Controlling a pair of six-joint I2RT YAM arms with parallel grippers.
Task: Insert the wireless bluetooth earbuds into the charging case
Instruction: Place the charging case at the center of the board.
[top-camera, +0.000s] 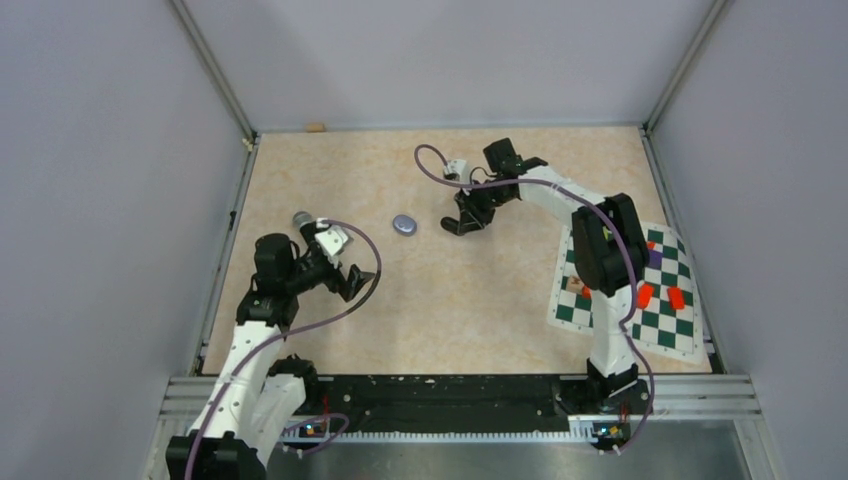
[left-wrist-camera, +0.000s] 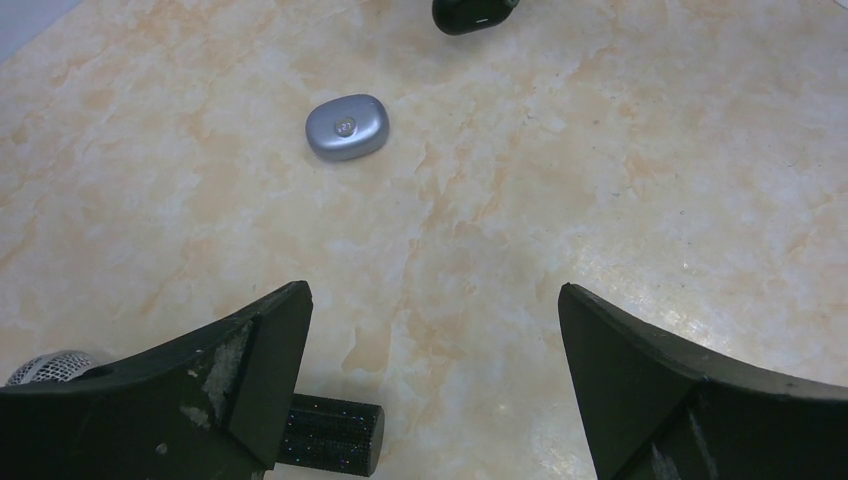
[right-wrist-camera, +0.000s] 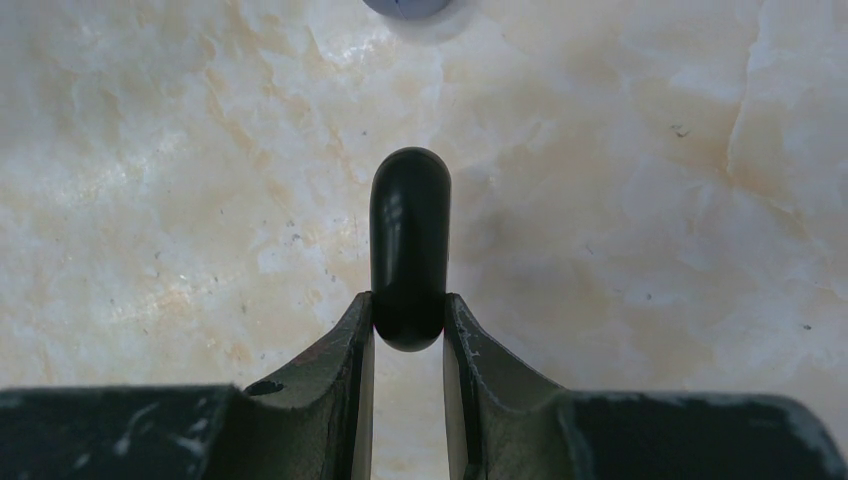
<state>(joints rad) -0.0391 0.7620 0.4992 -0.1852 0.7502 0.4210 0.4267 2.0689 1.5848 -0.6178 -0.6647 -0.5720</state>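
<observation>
Arm on right (top-camera: 555, 190) outstretched, right tool (right-wrist-camera: 409, 305) pinching black case (right-wrist-camera: 410, 220), left tool (left-wrist-camera: 430, 295) spread wide

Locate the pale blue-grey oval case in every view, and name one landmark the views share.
Top external: the pale blue-grey oval case lies on the beige marbled table, just left of the right gripper.
Left wrist: upper left of centre, lying flat.
Right wrist: only a sliver shows at the top edge.
Shared landmark: the glossy black rounded piece clamped in the right gripper, also at the top edge of the left wrist view.
</observation>
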